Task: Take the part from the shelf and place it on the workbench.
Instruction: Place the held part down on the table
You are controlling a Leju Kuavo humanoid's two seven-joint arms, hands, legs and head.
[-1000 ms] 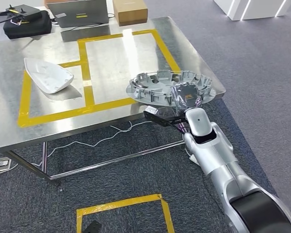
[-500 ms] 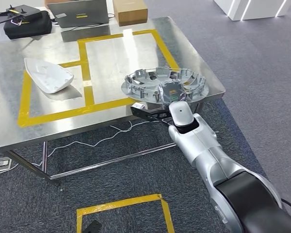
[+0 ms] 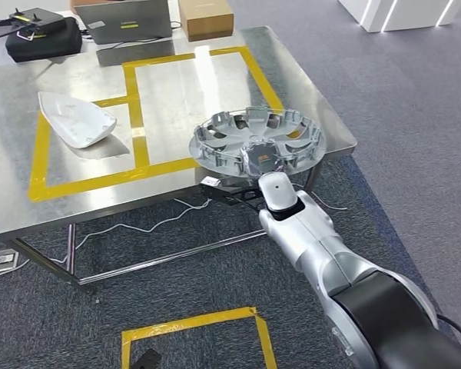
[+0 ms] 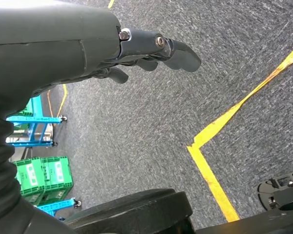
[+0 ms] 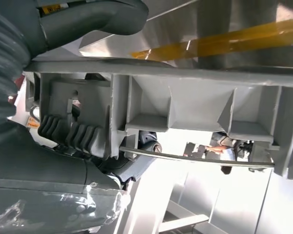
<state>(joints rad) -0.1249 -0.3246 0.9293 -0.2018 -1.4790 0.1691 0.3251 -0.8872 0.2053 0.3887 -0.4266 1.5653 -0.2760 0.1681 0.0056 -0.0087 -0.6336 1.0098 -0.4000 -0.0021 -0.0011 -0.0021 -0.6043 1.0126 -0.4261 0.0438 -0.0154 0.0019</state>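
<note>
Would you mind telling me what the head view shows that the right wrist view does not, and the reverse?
The head view alone shows the whole round grey wheel cover over the near edge of the steel workbench, the white part in a taped square, and the laptop and cardboard box behind. The right wrist view alone shows the cover's ribbed underside and wire ring up close. Both show the right hand holding the cover and the yellow tape.

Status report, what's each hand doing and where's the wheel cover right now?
Right hand holds wheel cover over workbench near edge. Left hand hangs free, holding nothing. White part sits well aside.
</note>
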